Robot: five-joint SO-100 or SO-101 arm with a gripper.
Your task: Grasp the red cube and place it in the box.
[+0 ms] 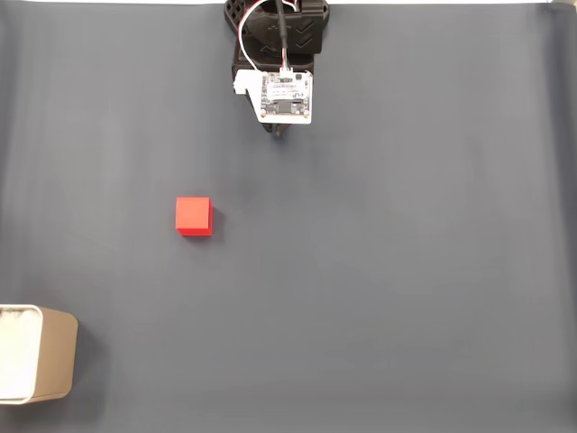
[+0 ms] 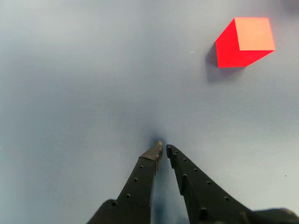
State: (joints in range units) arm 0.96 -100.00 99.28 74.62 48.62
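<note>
we start with the red cube [image 1: 194, 216], which sits alone on the dark grey mat [image 1: 406, 298], left of centre in the fixed view and well apart from everything else. in the wrist view the red cube [image 2: 245, 42] shows at the upper right, resting flat with its shadow falling to its left, and nothing touches it.

the box [image 1: 54, 356] stands at the lower left edge of the fixed view, partly cut off by the frame, its pale inside open to the top. it is well apart from the cube, below and to the left of it. we cannot see anything lying in the part of it that shows.

so we judge the task to be at its very start: the cube is not yet grasped, not lifted, not in the box. reaching, closing, carrying and releasing are all left to do.

the arm [image 1: 279, 54] is folded near the top edge of the fixed view. in the wrist view the gripper [image 2: 163, 148] has its jaws nearly together, only a thin gap between the tips, and it holds nothing. the tips hang close over bare mat; we cannot tell whether they touch it. we reckon it must open wide before it can take the cube.
</note>
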